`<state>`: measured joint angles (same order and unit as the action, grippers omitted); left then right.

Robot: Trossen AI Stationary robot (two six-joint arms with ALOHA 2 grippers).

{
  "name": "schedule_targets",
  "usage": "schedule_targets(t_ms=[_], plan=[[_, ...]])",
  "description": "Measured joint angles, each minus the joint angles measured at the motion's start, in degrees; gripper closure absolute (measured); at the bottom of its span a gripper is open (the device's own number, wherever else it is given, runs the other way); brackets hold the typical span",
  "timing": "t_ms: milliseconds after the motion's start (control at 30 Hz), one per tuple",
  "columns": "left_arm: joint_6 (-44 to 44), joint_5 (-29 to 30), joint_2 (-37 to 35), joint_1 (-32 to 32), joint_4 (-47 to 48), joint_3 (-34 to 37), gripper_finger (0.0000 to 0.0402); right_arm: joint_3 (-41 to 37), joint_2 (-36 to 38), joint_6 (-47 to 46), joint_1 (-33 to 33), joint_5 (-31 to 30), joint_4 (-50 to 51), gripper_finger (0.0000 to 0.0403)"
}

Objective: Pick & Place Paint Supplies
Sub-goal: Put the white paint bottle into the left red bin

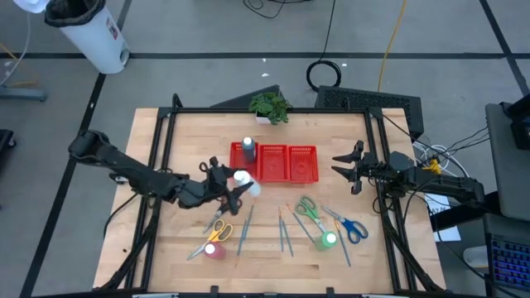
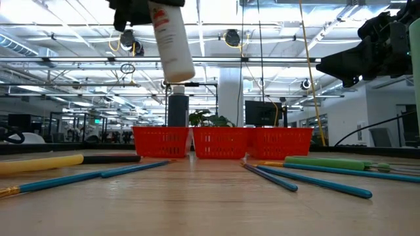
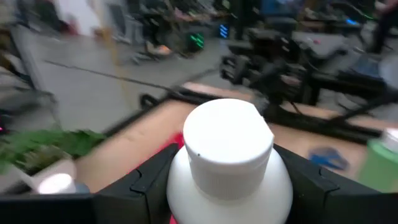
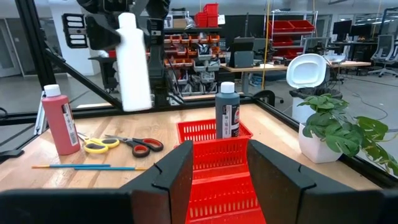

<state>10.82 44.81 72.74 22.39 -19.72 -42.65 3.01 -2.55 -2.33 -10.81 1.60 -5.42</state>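
Wooden tabletop is carrying the whole job, and above it the left gripper [image 1: 234, 187] is clamping a white paint bottle [image 1: 243, 179] in the air, cap up and base down, just short of the red mesh tray [image 1: 274, 161]. That tray's end compartment, already holding a dark bottle [image 1: 248, 149], is lying beyond the white bottle. Off at the table's right edge, the right gripper [image 1: 344, 167] is hanging with jaws parted and empty, pointing at the tray's far end.
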Motion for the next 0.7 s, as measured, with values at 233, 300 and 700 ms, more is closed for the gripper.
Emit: schedule_targets(t_ms=[233, 300, 700], plan=[[6.82, 0.67, -5.44, -1.58, 14.78, 0.00, 0.0184, -0.01, 0.00, -0.02, 0.00, 0.00, 0.00, 0.0261], [9.20, 2.28, -5.56, -2.62, 17.81, 0.00, 0.0184, -0.02, 0.00, 0.00, 0.00, -0.01, 0.03, 0.0261], [13.67, 7.24, 1.57, -11.85, 21.80, 0.02, 0.0184, -0.02, -0.02, 0.00, 0.02, 0.01, 0.03, 0.0261]])
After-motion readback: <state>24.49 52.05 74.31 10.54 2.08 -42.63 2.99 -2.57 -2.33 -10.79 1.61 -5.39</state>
